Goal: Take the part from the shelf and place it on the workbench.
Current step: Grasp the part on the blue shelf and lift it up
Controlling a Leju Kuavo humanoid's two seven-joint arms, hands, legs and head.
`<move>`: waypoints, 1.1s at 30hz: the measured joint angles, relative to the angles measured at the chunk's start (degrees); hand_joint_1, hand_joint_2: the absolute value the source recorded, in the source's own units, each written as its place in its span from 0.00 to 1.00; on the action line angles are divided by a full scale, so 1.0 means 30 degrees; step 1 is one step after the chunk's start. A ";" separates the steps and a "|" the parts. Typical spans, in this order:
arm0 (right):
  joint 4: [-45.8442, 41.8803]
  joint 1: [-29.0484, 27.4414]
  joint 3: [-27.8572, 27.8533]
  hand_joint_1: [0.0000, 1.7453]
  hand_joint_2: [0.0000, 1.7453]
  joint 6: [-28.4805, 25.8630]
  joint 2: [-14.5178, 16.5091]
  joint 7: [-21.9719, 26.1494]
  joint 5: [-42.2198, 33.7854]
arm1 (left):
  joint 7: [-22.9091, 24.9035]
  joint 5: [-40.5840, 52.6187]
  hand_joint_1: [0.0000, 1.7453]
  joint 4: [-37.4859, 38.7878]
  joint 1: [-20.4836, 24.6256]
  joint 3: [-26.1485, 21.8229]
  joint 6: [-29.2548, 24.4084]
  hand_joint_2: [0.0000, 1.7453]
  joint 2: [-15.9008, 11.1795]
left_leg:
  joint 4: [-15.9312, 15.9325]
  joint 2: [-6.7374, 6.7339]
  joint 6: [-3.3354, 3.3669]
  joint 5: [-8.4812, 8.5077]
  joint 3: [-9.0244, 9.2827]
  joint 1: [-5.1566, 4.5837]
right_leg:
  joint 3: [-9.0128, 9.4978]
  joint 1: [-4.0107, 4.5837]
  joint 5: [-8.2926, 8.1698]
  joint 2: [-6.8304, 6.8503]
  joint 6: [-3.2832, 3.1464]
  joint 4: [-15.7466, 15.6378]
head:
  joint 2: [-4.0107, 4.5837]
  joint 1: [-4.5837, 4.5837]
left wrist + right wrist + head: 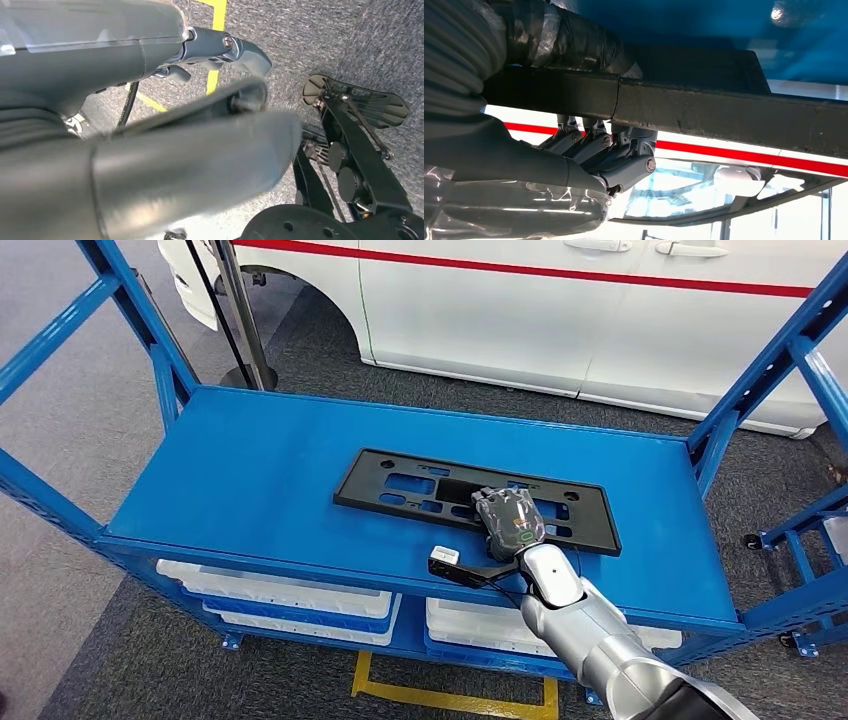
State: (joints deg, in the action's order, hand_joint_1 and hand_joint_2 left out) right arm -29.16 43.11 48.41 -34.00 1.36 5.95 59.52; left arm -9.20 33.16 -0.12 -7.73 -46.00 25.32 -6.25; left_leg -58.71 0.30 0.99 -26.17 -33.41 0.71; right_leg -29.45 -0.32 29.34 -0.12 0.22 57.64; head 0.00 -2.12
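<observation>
A flat black part, a long plate with several cut-outs, is held just above the top board of the blue shelf. My right hand is on its near edge, right of the middle. In the right wrist view the hand grips that edge of the part, with the taped thumb on one face and the dark fingers on the other. My left hand hangs over the grey floor and holds nothing, its fingers loosely apart.
Blue uprights stand at both ends of the shelf. White bins sit on the lower level. A white car with a red stripe is parked close behind. A pole on a round base stands at the back left. Yellow tape marks the floor.
</observation>
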 joint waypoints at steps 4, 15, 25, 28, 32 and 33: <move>-0.0457 -0.0147 -0.0067 0.50 1.00 0.0224 -0.0071 0.0299 0.0000 | -0.0095 0.0272 0.00 -0.0002 0.0014 0.0242 0.0149 1.00 -0.0046 | 0.0000 -0.0009 0.0000 0.0000 0.0000 0.0000 | -0.0002 0.0001 0.0000 -0.0005 0.0000 0.0001 | 0.0000 0.0000; -0.4303 -0.1457 0.1849 0.00 0.00 0.0289 0.3691 0.2983 -0.2244 | -0.0550 0.5924 0.00 -0.0004 0.1447 0.3173 0.2823 0.00 -0.2887 | 0.0021 -0.0047 -0.0145 0.0013 0.0007 0.0072 | -0.0084 0.0108 0.0088 0.0015 -0.0132 0.0113 | 0.0000 -0.0011; -0.7145 -0.1796 0.2661 0.00 0.00 -0.0233 0.3509 0.4596 -0.4996 | -0.0012 0.7064 0.00 -0.0004 0.1409 0.3226 0.3194 0.00 -0.3422 | 0.0570 -0.0182 0.0235 0.0360 0.0236 0.0146 | -0.0382 -0.0021 0.0773 -0.0033 0.0251 0.0909 | 0.0002 0.0005; -0.8328 -0.1925 0.2699 0.00 0.00 0.0727 0.3033 0.5021 -0.6244 | 0.0205 0.7393 0.00 -0.0004 0.1328 0.3033 0.3478 0.00 -0.3492 | 0.0660 -0.0283 0.0293 0.0452 0.0196 0.0169 | -0.1937 -0.0111 0.2414 -0.0017 0.0360 0.4197 | 0.0002 0.0009; -0.9449 -0.2100 0.2660 0.00 0.00 0.0744 0.2196 0.5304 -0.6945 | 0.0426 0.7415 0.00 -0.0004 0.1114 0.2368 0.3579 0.00 -0.3568 | 0.0385 -0.0312 0.0114 0.0396 0.0049 0.0257 | -0.1472 -0.0345 0.0796 0.0028 0.0492 0.3162 | 0.0000 0.0011; -0.9705 -0.2098 0.2576 0.00 0.00 0.0615 0.1937 0.5282 -0.6984 | 0.0537 0.7217 0.00 -0.0002 0.1014 0.2118 0.3535 0.00 -0.3579 | 0.0266 -0.0309 -0.0001 0.0365 -0.0013 0.0260 | -0.0914 -0.0348 0.0324 0.0039 0.0477 0.2034 | 0.0000 0.0011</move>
State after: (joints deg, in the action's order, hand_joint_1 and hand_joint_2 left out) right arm -58.27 36.82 56.13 -32.16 7.17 21.80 38.56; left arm -7.59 54.81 -0.13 -4.69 -39.65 35.92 -16.99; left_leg -57.91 -0.62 0.99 -25.07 -33.45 1.49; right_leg -32.19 -1.37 30.31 0.00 1.65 63.75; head 0.00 -2.09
